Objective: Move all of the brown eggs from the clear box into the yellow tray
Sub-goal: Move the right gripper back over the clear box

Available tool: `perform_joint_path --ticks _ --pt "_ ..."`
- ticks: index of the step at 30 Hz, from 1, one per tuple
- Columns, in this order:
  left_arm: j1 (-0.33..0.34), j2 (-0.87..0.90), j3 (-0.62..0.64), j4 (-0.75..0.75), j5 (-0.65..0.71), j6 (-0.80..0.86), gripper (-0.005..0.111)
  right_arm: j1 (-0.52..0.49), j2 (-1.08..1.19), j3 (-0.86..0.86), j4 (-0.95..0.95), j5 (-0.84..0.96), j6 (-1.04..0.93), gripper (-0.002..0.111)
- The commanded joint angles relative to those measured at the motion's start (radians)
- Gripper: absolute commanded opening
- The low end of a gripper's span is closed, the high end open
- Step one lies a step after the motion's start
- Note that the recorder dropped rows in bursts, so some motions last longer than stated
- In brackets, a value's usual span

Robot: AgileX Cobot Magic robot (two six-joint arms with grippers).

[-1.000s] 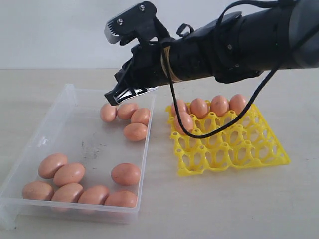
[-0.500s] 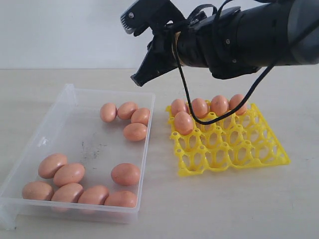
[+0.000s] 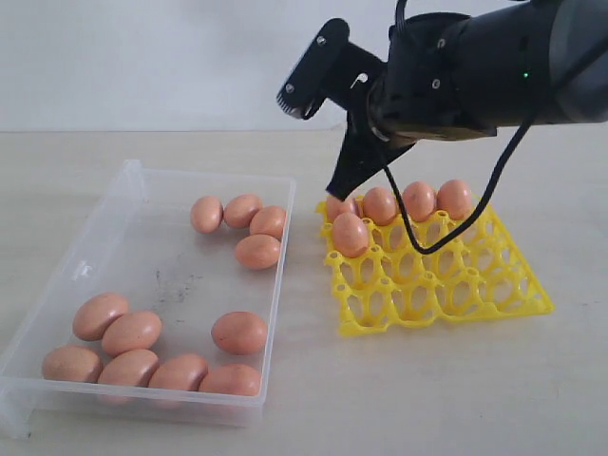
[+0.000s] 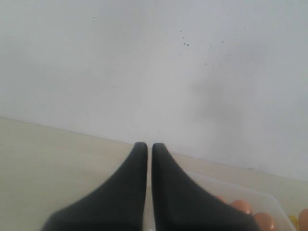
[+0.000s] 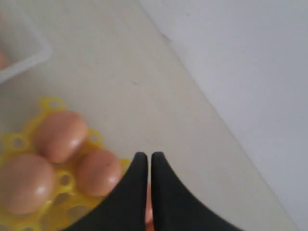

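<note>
Tabletop (image 3: 427, 399), pale and matte, bearing all items, with a white wall behind. Right arm (image 3: 475, 66), black and cabled, enters from the upper right of the exterior view and angles down toward the middle. Clear box (image 3: 152, 256) lies on the left, its floor speckled; yellow tray (image 3: 446, 294) sits just beside it on the right, apart from its wall. Brown eggs (image 3: 239, 332): eleven lie in the box, four clustered at the far right corner and seven near the front wall; five sit in the tray, four filling the far row and one in the next row at the end nearest the box. Right gripper (image 3: 335, 187) hangs just above the tray's far corner nearest the box, jaws pressed together and grasping nothing. Left gripper (image 4: 146, 147), seen only in its wrist view, likewise has its jaws clenched on nothing, facing the wall with a corner of the box nearby.
</note>
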Motion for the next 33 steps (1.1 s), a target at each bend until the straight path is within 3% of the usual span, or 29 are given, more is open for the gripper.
perform_joint_path --ticks 1,5,8,18,33 --pt "-0.004 -0.003 -0.003 -0.005 0.0 0.006 0.004 0.001 -0.007 -0.006 0.455 -0.154 -0.402 0.0" --pt "-0.004 -0.003 -0.003 -0.005 0.0 0.006 0.004 0.001 -0.004 -0.03 0.812 -0.092 -0.774 0.0" --pt "-0.004 -0.003 -0.003 -0.005 0.0 0.006 0.004 0.001 -0.004 -0.058 0.951 0.018 -0.895 0.0" --pt "-0.004 -0.003 -0.003 -0.005 0.0 0.006 0.004 0.001 0.0 -0.085 1.206 0.157 -1.075 0.0" --pt "-0.004 -0.003 -0.003 -0.005 0.0 0.006 0.004 0.001 0.114 -0.125 1.322 0.131 -1.109 0.0"
